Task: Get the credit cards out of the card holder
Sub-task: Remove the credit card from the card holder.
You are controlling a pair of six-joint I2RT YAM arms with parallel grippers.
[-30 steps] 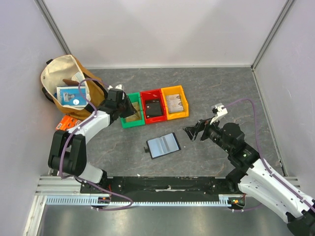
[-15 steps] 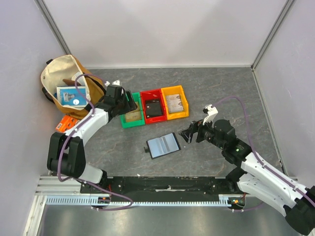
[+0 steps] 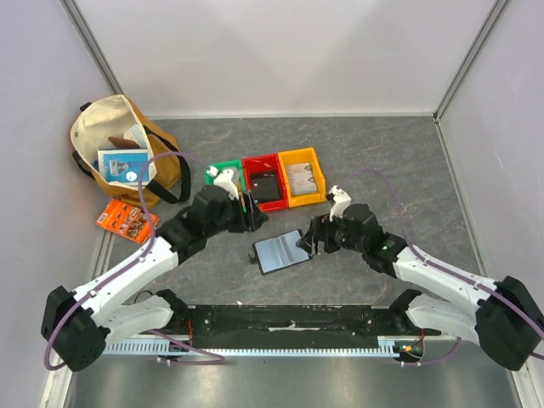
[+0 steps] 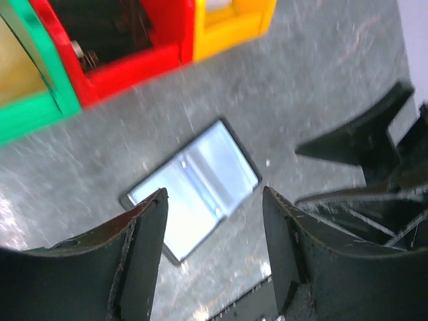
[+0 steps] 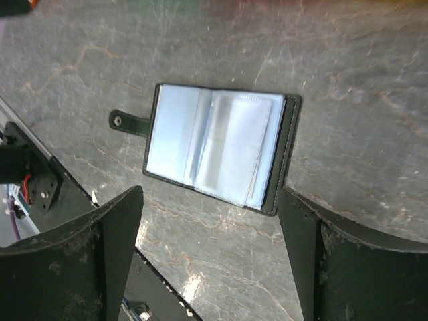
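Grey tabletop (image 3: 382,153): card holder (image 5: 217,147) under left gripper (image 4: 214,200) and right gripper (image 5: 208,194), both wide, empty; crowded arms may collide.

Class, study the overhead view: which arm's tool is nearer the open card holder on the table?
Right. The right tool hangs at the card holder's right edge; the left tool sits farther off, beyond its far left corner.
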